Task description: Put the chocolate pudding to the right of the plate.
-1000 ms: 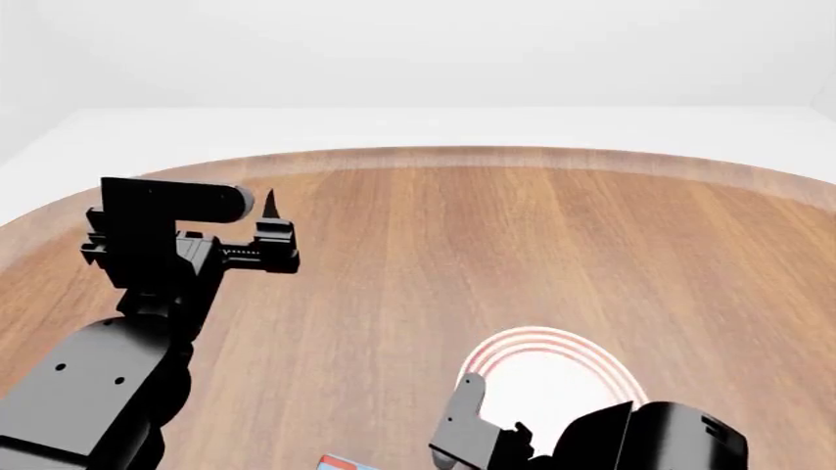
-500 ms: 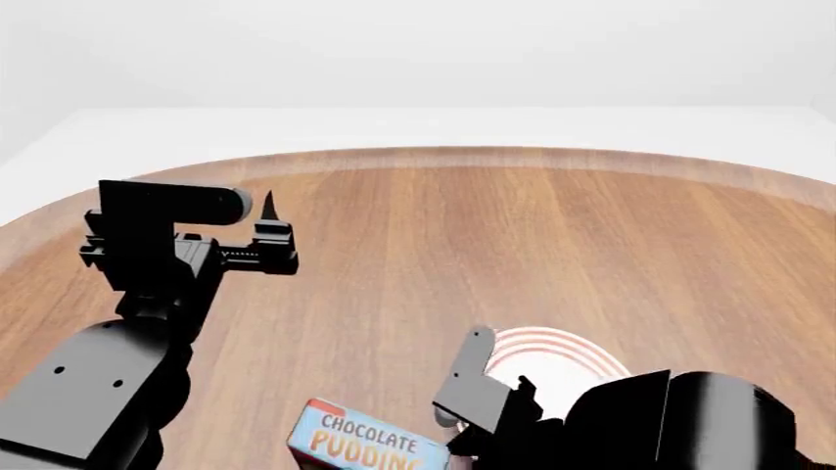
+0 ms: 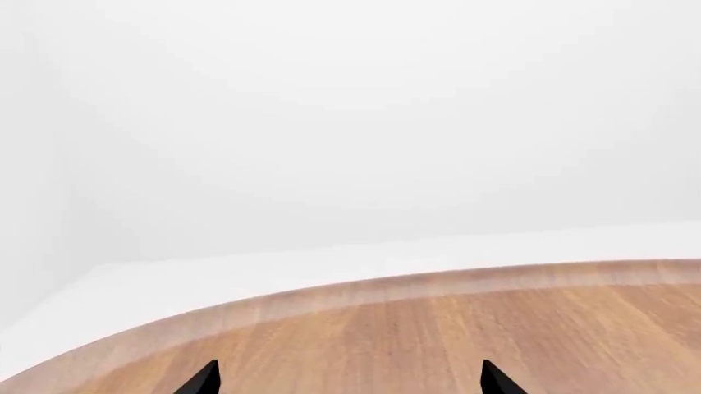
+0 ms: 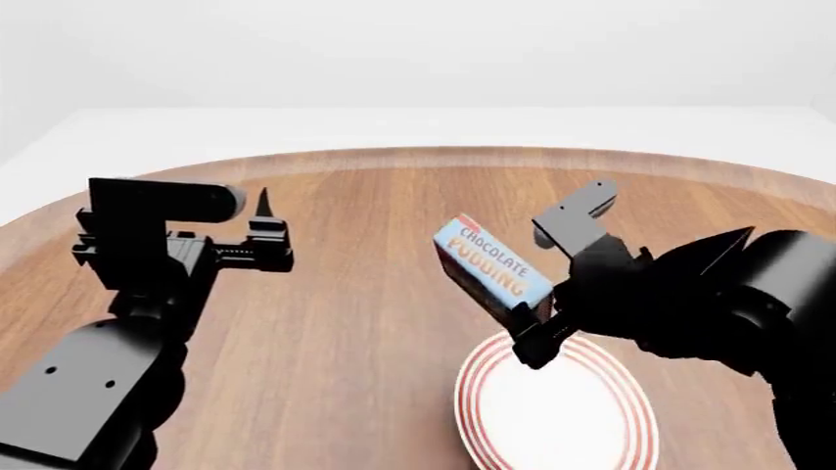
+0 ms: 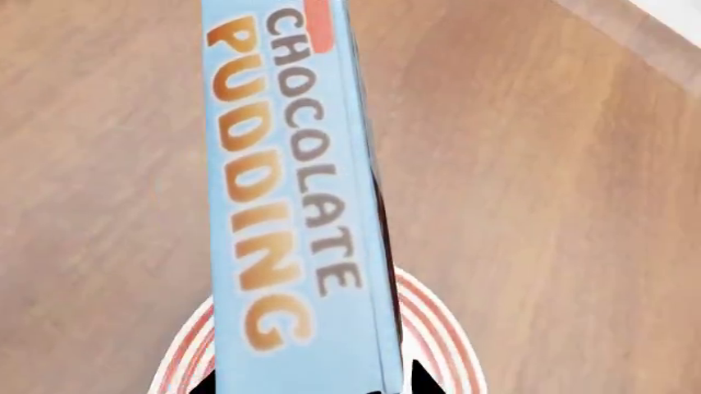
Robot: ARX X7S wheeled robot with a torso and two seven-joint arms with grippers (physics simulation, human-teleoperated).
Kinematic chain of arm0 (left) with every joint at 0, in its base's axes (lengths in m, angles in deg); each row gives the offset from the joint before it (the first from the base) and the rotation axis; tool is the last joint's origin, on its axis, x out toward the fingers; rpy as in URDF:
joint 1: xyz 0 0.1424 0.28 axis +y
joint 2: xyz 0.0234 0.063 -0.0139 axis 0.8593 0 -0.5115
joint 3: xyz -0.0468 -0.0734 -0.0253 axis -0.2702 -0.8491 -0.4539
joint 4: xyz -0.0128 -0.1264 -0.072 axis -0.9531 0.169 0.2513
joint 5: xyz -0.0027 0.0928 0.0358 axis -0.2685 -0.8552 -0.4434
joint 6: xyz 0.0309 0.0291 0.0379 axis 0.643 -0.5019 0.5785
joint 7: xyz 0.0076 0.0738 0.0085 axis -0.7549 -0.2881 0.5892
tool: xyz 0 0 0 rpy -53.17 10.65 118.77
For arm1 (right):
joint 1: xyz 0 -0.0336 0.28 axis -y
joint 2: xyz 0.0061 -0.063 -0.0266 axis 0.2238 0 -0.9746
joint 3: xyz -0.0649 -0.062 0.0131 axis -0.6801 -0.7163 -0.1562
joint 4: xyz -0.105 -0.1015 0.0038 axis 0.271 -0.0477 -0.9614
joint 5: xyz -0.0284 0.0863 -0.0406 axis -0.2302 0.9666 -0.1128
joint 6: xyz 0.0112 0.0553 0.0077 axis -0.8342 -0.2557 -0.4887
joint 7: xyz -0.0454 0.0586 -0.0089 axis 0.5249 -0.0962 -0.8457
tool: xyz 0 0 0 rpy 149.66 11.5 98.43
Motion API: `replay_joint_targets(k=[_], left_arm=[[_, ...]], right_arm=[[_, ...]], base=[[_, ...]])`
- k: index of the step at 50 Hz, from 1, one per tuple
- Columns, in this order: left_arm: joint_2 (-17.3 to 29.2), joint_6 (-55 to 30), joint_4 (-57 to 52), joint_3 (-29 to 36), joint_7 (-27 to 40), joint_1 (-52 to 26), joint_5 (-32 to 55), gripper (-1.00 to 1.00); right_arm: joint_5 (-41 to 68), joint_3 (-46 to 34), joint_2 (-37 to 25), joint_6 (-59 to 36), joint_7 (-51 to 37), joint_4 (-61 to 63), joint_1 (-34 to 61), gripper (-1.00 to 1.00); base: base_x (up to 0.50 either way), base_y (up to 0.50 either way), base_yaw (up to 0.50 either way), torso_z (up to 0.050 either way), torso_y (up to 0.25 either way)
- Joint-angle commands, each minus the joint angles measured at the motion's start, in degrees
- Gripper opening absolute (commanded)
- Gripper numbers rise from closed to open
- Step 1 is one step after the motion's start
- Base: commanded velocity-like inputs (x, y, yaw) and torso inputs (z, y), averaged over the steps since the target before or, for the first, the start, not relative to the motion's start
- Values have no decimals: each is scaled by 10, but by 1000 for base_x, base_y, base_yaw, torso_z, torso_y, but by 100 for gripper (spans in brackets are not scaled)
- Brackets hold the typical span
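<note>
My right gripper [image 4: 549,284] is shut on the chocolate pudding [image 4: 490,269], a carton with a light-blue top and orange lettering, and holds it in the air above the far left rim of the plate [image 4: 555,411]. The plate is white with red rings and lies on the wooden table near its front. In the right wrist view the chocolate pudding [image 5: 290,205] fills the middle between my fingertips [image 5: 422,379], with the plate [image 5: 438,328] below it. My left gripper [image 4: 268,230] is open and empty over the table's left part; its fingertips [image 3: 203,379] show wide apart.
The round wooden table [image 4: 392,206] has a curved far edge [image 3: 438,283], with white floor beyond it. No other objects show on the table.
My right gripper has lifted the chocolate pudding from the front edge of the view up and to the right, over the plate's far left rim. The left arm has barely moved.
</note>
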Motion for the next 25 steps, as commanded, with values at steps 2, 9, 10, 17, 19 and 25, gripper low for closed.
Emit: replay_joint_targets(k=[2, 9, 10, 17, 19, 25], left_arm=[[3, 2, -3, -5, 2, 3, 3, 100], [4, 4, -1, -5, 2, 5, 4, 100], [4, 4, -1, -5, 2, 5, 5, 100], [5, 3, -2, -5, 5, 5, 6, 100], [6, 4, -1, -4, 5, 5, 6, 100], [4, 4, 0, 0, 5, 1, 7, 100]], right_arm=[[-59, -1, -16, 6, -23, -136, 61, -100], [-88, -5, -27, 31, -5, -225, 85, -100], [-91, -6, -29, 36, -3, -230, 85, -100], [-44, 58, -80, 16, -52, -175, 27, -100], [-19, 83, -99, 1, -70, -145, 2, -100], [63, 202, -131, -50, -149, -160, -45, -100]], base=[[0, 0, 0, 0, 0], [0, 0, 0, 0, 0], [0, 0, 0, 0, 0], [0, 0, 0, 0, 0], [0, 0, 0, 0, 0], [0, 0, 0, 0, 0]])
